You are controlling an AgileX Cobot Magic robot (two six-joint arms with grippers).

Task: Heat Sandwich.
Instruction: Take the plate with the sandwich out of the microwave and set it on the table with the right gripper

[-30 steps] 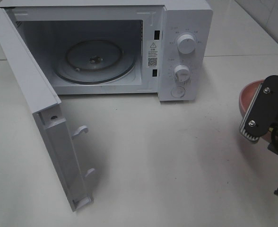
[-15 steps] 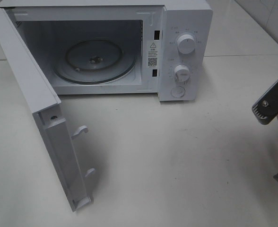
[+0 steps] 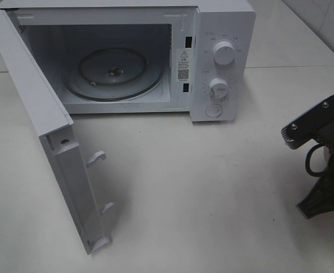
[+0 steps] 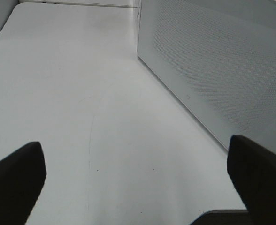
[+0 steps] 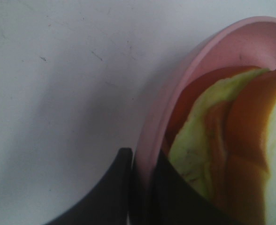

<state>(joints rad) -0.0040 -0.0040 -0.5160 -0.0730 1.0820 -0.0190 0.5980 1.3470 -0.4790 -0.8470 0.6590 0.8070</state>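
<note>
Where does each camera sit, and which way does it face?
Exterior high: overhead, facing the open white microwave; right gripper at the edge.
Left wrist: looks along the white table beside the microwave's perforated door; open left gripper.
Right wrist: close on the pink plate's rim and sandwich, shut fingers.
Shared: table.

The microwave (image 3: 133, 57) at upper left has a smooth white shell, seemingly painted metal, and a clear glossy glass turntable (image 3: 115, 73). Its door (image 4: 218, 65) shows a fine perforated mesh. The table (image 3: 212, 187) is matt off-white, faintly scuffed. The pink plate (image 5: 175, 89) looks like smooth satin plastic; the sandwich (image 5: 232, 140) filling looks glossy.
</note>
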